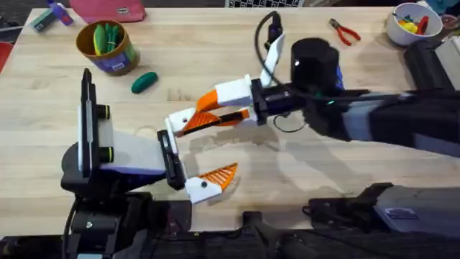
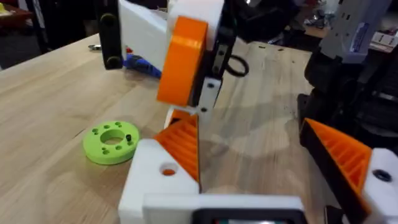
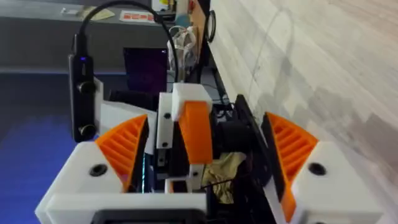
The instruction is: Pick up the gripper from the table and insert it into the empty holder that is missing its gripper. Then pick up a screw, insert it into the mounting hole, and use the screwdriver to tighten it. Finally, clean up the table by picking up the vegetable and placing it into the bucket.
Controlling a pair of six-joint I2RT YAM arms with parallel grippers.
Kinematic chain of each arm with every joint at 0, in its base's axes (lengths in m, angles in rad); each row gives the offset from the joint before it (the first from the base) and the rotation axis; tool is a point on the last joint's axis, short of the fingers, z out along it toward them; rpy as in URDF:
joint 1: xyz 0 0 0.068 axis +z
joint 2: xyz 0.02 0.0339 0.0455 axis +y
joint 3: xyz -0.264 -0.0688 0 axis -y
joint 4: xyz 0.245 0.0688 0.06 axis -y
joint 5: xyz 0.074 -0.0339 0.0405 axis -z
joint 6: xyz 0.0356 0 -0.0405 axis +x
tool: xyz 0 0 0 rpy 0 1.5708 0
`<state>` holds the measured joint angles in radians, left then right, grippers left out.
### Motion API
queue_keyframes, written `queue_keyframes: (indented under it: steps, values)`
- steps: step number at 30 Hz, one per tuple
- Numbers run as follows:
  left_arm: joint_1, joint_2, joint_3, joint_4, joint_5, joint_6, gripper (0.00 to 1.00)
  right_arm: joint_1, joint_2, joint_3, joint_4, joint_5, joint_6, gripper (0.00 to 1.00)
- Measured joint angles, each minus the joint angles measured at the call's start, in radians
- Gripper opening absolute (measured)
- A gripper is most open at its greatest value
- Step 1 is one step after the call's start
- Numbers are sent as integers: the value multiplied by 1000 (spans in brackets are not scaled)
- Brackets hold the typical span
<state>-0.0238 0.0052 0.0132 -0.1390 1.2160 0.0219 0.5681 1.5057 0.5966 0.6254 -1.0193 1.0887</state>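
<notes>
My left gripper point(image 1: 208, 147) stands open at the table's front. Its far finger is the white holder point(image 1: 172, 124). In the left wrist view the orange ribbed gripper piece point(image 2: 182, 146) sits on that white base point(image 2: 146, 180), with orange showing in its hole. My right gripper point(image 1: 192, 114) reaches in from the right and is open around this finger. The orange piece point(image 3: 196, 134) stands between its pads without touching the far pad point(image 3: 289, 149). The blue screwdriver point(image 2: 142, 62) lies behind. The dark green vegetable point(image 1: 144, 81) lies beside the bucket point(image 1: 108, 47).
A bright green disc point(image 2: 112, 140) with holes lies on the table near my left gripper. Red-handled pliers point(image 1: 345, 31) and a white bowl point(image 1: 410, 21) are at the back right. A pink pouch point(image 1: 108, 8) sits at the back left.
</notes>
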Motion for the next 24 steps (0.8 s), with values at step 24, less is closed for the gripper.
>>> queue_keyframes:
  steps: [24]
  values:
    - [0,0,0,0,0,0,987,-201,-206,710,-1610,703,-721,993]
